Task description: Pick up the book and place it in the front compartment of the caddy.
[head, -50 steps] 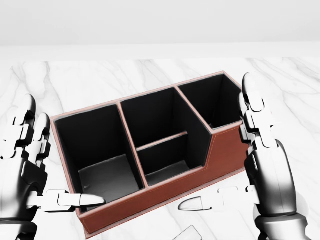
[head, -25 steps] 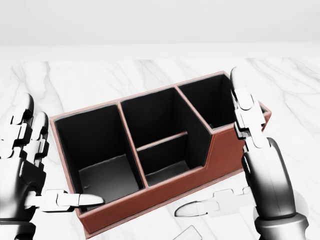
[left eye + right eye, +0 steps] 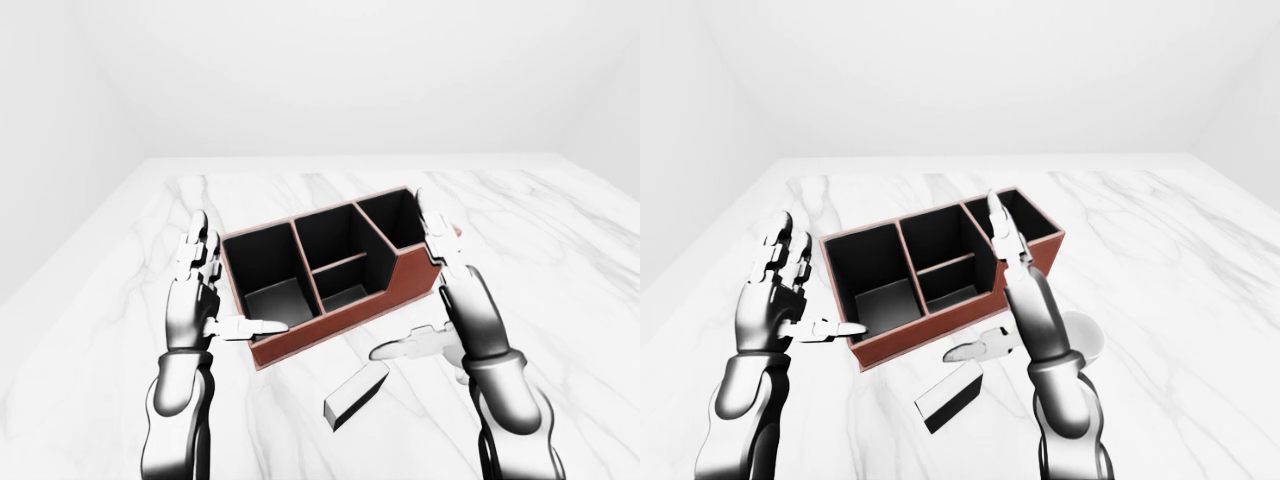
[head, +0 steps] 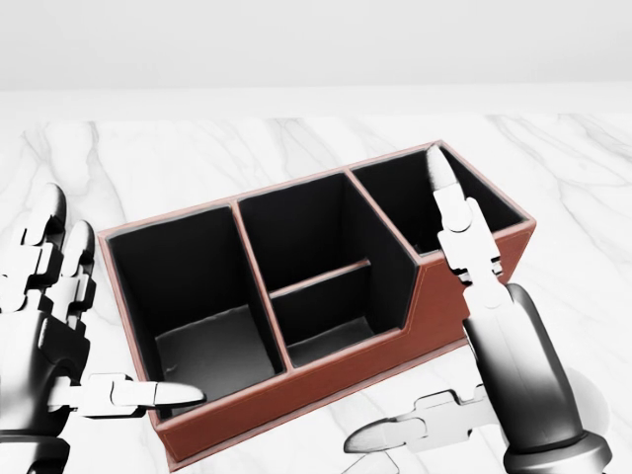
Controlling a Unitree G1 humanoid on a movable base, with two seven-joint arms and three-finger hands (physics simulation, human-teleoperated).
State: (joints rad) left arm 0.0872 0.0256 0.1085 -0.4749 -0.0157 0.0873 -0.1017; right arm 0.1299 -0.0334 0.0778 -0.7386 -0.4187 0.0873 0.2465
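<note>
Leftward across the head view, the right hand point(image 4: 494, 336) has swung over the caddy point(image 4: 316, 286) rim, fingers spread and holding nothing; the left hand point(image 3: 195, 290), also spread, has barely moved. Nothing is done yet: the book point(image 3: 356, 393) lies flat on the tabletop point(image 3: 560, 260), just below the caddy, untouched. Both hands flank the caddy; its compartments look empty.

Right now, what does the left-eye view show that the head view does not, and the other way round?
Only the left-eye view shows the whole book, lying on the table below the caddy, and both forearms. Only the head view shows the caddy's compartments up close, all holding nothing, the middle one split by a low divider. Both show the caddy, the left hand open at its left end, and the right hand open at its right.
</note>
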